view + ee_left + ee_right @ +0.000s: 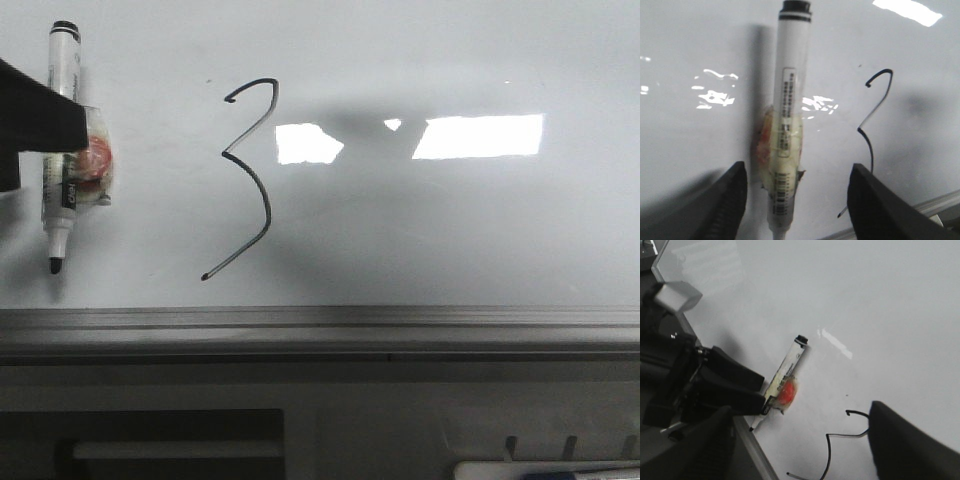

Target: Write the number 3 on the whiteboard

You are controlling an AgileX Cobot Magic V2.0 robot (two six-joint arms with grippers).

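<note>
The whiteboard (420, 230) bears a thin black number 3 (250, 180), which also shows in the left wrist view (875, 115) and the right wrist view (832, 440). A white marker (60, 150) with tape and a red patch round its middle lies on the board left of the 3, tip toward the front edge. My left gripper (797, 170) is open, its fingers (725, 205) wide on both sides of the marker (790, 115) and not touching it. It shows at the far left in the front view (40, 125). My right gripper (801, 410) is open and empty above the 3.
A grey metal edge strip (320, 325) runs along the board's front. Bright light reflections (478, 136) lie right of the 3. Below the board, a pale tray (545, 470) sits at the lower right. The left arm (690, 385) is by the board's edge.
</note>
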